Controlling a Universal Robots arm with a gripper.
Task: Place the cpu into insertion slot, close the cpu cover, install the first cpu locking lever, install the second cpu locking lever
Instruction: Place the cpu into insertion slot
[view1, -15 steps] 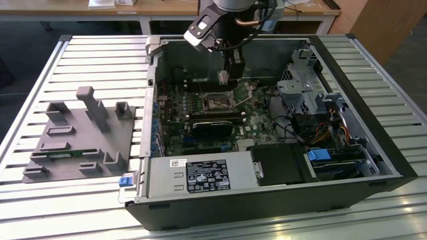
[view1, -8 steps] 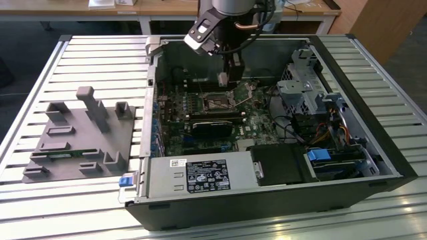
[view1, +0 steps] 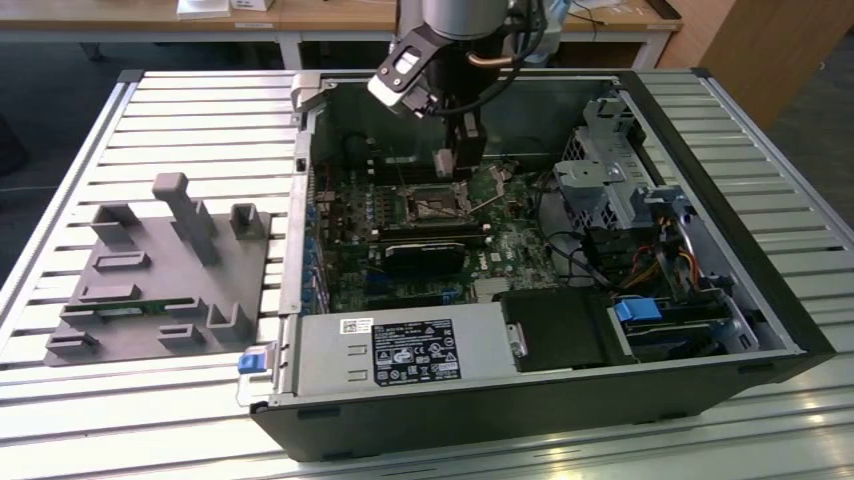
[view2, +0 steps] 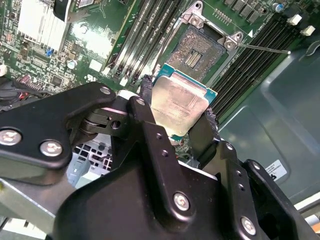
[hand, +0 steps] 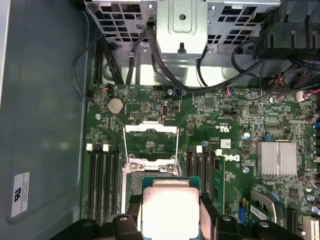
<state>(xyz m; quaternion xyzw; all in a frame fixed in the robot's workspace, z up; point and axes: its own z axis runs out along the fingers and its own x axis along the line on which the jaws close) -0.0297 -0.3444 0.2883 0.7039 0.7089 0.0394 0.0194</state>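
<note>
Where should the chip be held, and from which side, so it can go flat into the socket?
By two opposite thin edges, coming from above its metal top. The chip is flat and square, so the edges probably suit the gripper best, and the underside stays free to face the open socket. The gripper holds it so now.

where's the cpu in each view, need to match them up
Exterior view: too small to pick out; the gripper hangs near the insertion slot.
Second wrist view: the cpu is clamped in the gripper, just short of the insertion slot.
First wrist view: the cpu is in the gripper, silver top showing.
Shared landmark: the insertion slot, uncovered, with its silvery rim.
</note>
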